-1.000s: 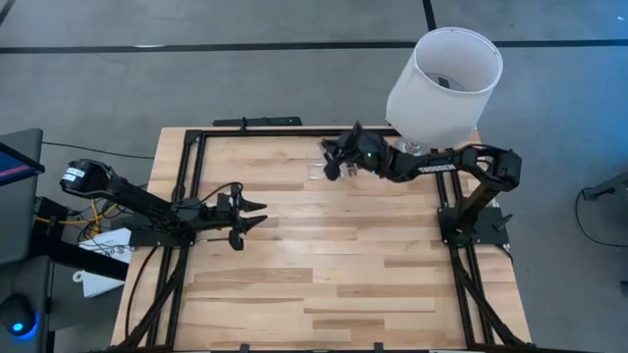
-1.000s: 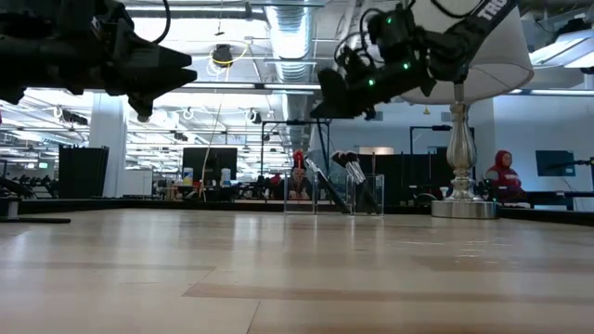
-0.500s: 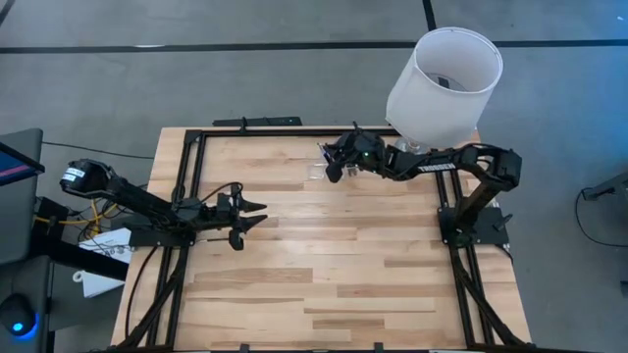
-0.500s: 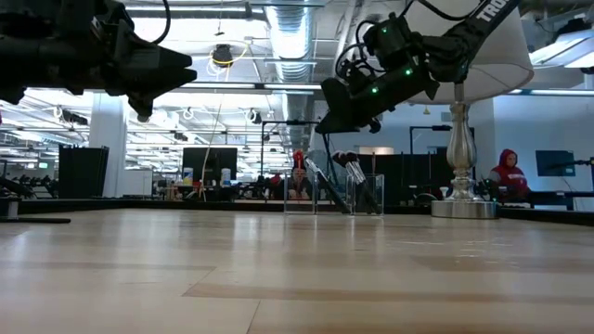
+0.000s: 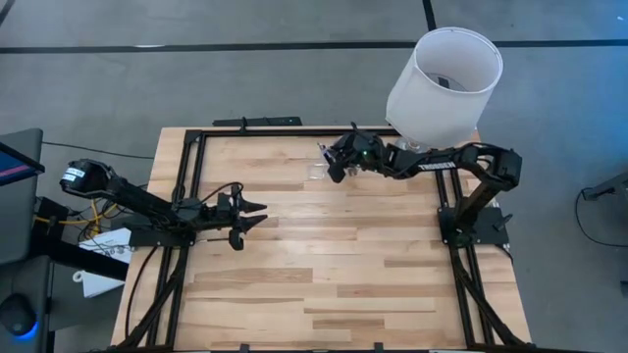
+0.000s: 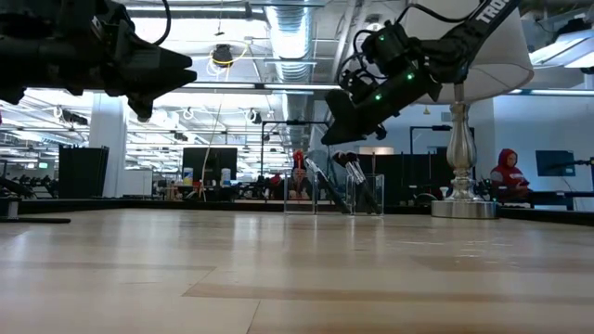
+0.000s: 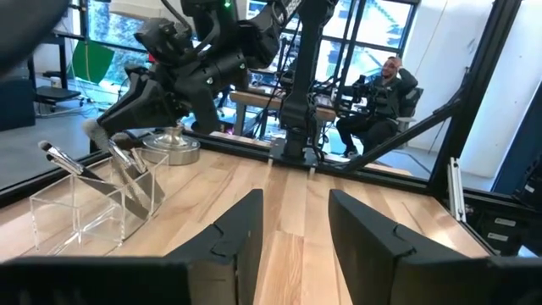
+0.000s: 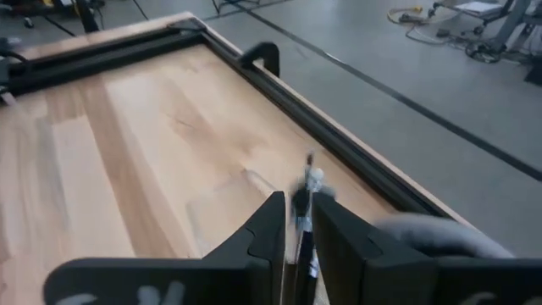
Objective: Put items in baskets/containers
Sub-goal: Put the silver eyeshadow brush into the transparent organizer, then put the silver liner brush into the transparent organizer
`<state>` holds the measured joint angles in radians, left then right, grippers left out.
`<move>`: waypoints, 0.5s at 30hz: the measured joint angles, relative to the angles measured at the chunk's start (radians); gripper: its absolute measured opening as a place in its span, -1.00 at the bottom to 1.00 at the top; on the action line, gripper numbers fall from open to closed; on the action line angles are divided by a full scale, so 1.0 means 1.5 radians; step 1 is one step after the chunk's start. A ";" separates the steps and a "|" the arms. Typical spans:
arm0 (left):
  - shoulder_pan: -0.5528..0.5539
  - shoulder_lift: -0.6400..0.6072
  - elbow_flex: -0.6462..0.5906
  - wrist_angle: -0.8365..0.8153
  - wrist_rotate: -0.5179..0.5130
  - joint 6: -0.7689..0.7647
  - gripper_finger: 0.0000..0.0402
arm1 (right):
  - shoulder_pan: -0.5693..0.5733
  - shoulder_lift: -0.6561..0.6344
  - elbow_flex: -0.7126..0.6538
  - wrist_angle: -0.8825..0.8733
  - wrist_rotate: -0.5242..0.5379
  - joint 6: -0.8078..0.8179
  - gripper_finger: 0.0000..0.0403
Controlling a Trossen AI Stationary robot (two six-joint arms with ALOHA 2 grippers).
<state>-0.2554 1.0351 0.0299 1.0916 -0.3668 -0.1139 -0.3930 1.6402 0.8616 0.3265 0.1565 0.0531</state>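
Observation:
The clear organizer [image 5: 316, 172] [image 6: 334, 195] [image 7: 85, 212] [image 8: 224, 207] stands on the wood near the table's far edge. Several slim brushes [image 6: 354, 173] [image 7: 61, 158] lean inside it, heads up. My right gripper [image 5: 332, 169] [image 6: 327, 137] [image 7: 106, 127] [image 8: 298, 207] hangs just above it, slightly open and empty. My left gripper [image 5: 257, 218] [image 7: 292, 220] waits open above the table's left half, holding nothing. My right gripper holds nothing between its two fingers. The brushes lean in the organizer, below the fingertips. The fingers slant down from the table's right. No brush is lifted clear, over the organizer.
A tall lamp with a big white shade [image 5: 446, 74] stands on its metal base [image 6: 461, 206] right of the organizer, close to my right arm. A black frame rail [image 5: 255, 132] runs along the far edge. People sit in the room beyond.
My right gripper has stayed over the organizer and tipped its fingers more steeply downward, shifting slightly toward the table's right in the low view. It has begun to open.

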 joint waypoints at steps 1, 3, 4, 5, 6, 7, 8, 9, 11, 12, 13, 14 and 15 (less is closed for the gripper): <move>0.000 0.000 0.000 0.000 0.000 -0.001 -0.35 | -0.002 0.000 0.000 -0.007 0.000 0.000 -0.72; 0.000 0.000 0.000 -0.001 0.000 -0.002 -0.35 | -0.003 0.000 0.000 -0.022 0.000 0.004 -0.68; 0.000 0.000 0.000 -0.001 0.000 -0.003 -0.35 | -0.003 0.000 0.000 -0.028 0.000 0.005 -0.65; 0.000 0.000 0.000 -0.003 0.000 -0.003 -0.35 | -0.003 0.000 0.000 -0.033 0.000 0.005 -0.62; 0.000 0.000 0.000 -0.005 0.000 -0.003 -0.35 | -0.002 0.000 0.000 -0.039 0.000 0.005 -0.59; 0.000 0.000 0.000 -0.008 0.000 -0.003 -0.35 | -0.001 0.000 0.000 -0.044 0.000 0.005 -0.56; 0.000 0.000 0.001 -0.010 0.000 -0.005 -0.35 | 0.002 0.001 0.000 -0.046 0.000 0.005 -0.53; 0.000 0.000 0.001 -0.011 0.000 -0.009 -0.35 | 0.005 0.001 0.000 -0.047 0.000 0.005 -0.50; 0.000 0.001 0.001 -0.014 0.000 -0.023 -0.35 | 0.013 0.001 0.000 -0.052 0.001 0.005 -0.45; -0.001 0.001 0.001 -0.018 0.003 -0.031 -0.35 | 0.019 0.001 0.000 -0.057 0.001 0.005 -0.43; -0.001 0.001 0.001 -0.025 0.015 -0.036 -0.35 | 0.024 0.001 0.000 -0.063 0.001 0.005 -0.41; -0.001 0.001 0.001 -0.035 0.036 -0.037 -0.35 | 0.032 0.001 0.000 -0.068 0.001 0.005 -0.39; -0.001 0.001 0.001 -0.047 0.060 -0.037 -0.35 | 0.039 0.001 0.000 -0.073 0.001 0.006 -0.39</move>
<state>-0.2571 1.0370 0.0318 1.0211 -0.2773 -0.1690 -0.3340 1.6409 0.8619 0.2168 0.1576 0.0614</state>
